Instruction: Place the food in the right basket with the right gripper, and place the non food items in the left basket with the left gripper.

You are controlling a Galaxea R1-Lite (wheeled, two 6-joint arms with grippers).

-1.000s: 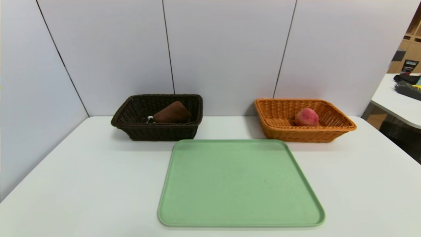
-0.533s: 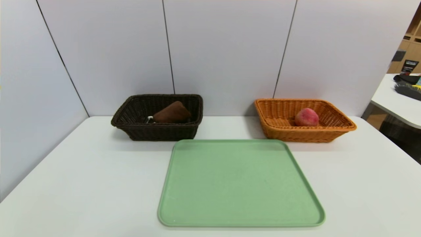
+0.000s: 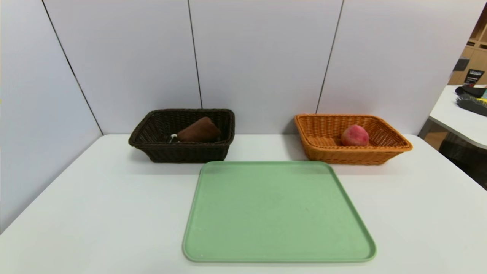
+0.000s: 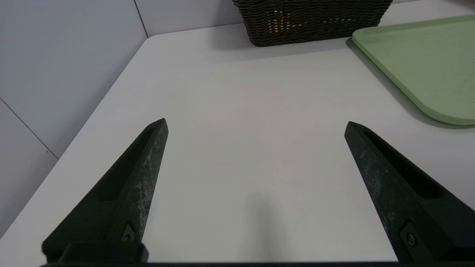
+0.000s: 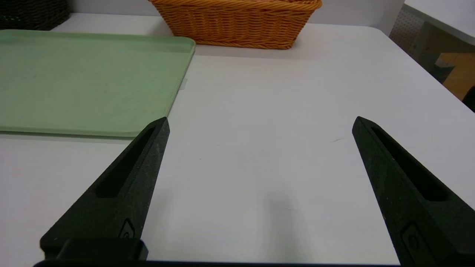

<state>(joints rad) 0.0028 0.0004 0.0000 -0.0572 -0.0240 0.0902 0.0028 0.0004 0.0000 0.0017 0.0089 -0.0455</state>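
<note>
The white table (image 3: 95, 213) spreads ahead of and below both grippers, and the green tray (image 3: 279, 213) lies on it between them, bare of any item, inboard of each gripper and slightly ahead. Beyond the tray's far corners stand the two baskets: the dark brown basket (image 3: 182, 152) ahead of the left gripper (image 4: 256, 126) and a little to its inner side, the orange basket (image 3: 354, 154) ahead of the right gripper (image 5: 259, 124) and likewise a little inward. Each gripper hangs low over bare table near the front edge, pointing level toward the back wall, its two black fingers spread wide with nothing between them. In the dark basket lies a brown wedge-shaped item (image 3: 198, 130), its long axis running across the basket, with a small white-and-dark object (image 3: 173, 137) beside it that is too small to name. In the orange basket sits a reddish-pink peach (image 3: 354, 136), round, with no long axis to speak of. Both things sit well ahead of the fingers, each nearer its own arm. Judging from the bare tray and the filled baskets, the sorting looks done, and no reach seems called for.
</note>
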